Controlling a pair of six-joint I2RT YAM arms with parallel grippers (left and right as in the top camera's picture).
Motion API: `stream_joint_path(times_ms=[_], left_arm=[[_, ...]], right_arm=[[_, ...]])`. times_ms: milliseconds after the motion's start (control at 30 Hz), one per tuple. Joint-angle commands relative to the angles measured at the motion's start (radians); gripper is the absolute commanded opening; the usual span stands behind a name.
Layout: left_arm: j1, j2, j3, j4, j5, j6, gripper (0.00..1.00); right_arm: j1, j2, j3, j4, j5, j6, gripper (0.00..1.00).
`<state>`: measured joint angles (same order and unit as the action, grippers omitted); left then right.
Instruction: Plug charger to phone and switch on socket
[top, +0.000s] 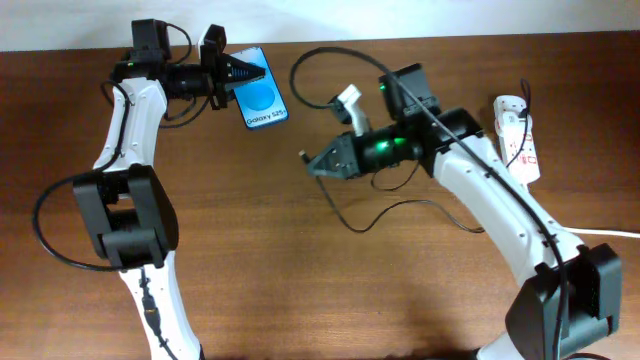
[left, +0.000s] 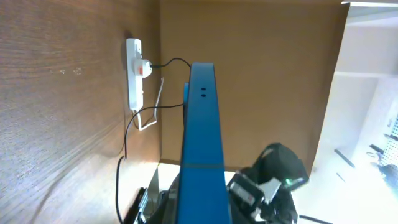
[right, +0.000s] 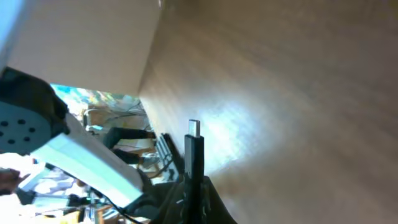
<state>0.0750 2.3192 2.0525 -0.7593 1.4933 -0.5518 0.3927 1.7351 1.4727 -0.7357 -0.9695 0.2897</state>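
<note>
The phone (top: 262, 97) with its bright blue screen is held at its left end by my left gripper (top: 232, 72), tilted off the table at the far left. In the left wrist view the phone (left: 202, 143) rises edge-on from the jaws. My right gripper (top: 318, 164) is shut on the charger's plug end; the plug tip (right: 194, 129) sticks out past the fingers. The tip (top: 301, 155) points left, short of the phone. The thin black cable (top: 390, 212) curls over the table. The white socket (top: 518, 135) lies at the far right, but left of the phone in the left wrist view (left: 134, 71).
The socket's thick white cord (top: 605, 232) runs off the right edge. A black cable loop (top: 50, 235) hangs beside the left arm's base. A pale wall strip borders the table's far edge.
</note>
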Motion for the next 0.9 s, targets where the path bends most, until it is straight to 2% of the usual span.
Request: stream_joint_path(times_ms=[0,67,133,533,633,733,867], left_arm=[[-0.010,-0.007,0.007,0.015,0.030,0.023,0.00],[-0.010,-0.007,0.007,0.014,0.050,-0.002,0.00],[-0.010,-0.007,0.007,0.014,0.081,-0.024,0.00],[-0.029,-0.007,0.007,0.019,0.081,-0.034,0.00],[-0.029,-0.007,0.007,0.019,0.081,-0.034,0.00],[-0.029,-0.007,0.007,0.019,0.081,-0.034,0.00],[-0.029,-0.007,0.007,0.019,0.081,-0.030,0.00]], right_arm=[[0.076,-0.026,-0.002,0.096,0.109,0.217,0.04],[0.105,-0.025,-0.002,0.197,0.163,0.383,0.04],[0.111,-0.025,-0.002,0.290,0.163,0.453,0.04],[0.122,0.039,-0.010,0.375,0.184,0.423,0.04],[0.095,0.039,-0.088,0.536,0.063,0.396,0.04],[0.057,0.039,-0.223,0.712,0.016,0.486,0.04],[0.039,0.037,-0.224,0.778,-0.029,0.563,0.04]])
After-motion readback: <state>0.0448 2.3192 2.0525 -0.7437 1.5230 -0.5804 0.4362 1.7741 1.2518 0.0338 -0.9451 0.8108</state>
